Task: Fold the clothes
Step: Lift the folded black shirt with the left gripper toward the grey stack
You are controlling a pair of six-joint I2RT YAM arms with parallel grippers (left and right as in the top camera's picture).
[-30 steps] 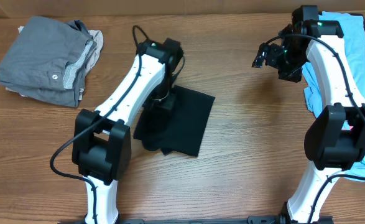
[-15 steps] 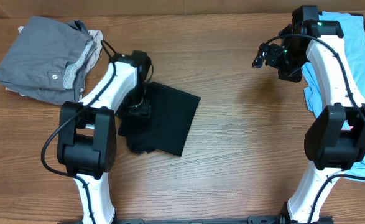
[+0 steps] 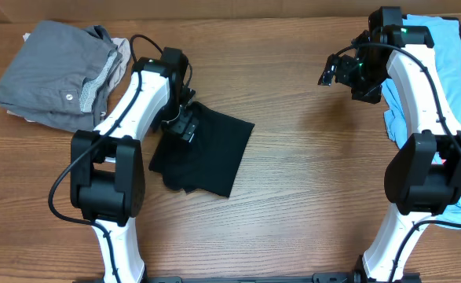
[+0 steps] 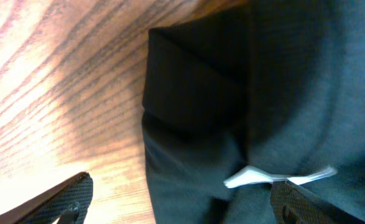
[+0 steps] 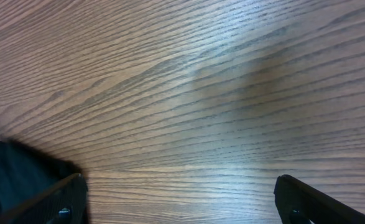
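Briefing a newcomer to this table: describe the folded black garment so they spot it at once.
On the wooden table, left of centre under the left gripper, lies the folded black garment, a flat rectangle with a small white label. It is the only black cloth left of centre: the grey pile sits far left, the light blue clothes far right.

Light blue T-shirt (image 3: 455, 59): we see it cut by the overhead's right edge, partly behind the right arm (image 3: 418, 86). Black T-shirt (image 3: 213, 153): white label (image 4: 257, 177) blurred, lettering unreadable to us.
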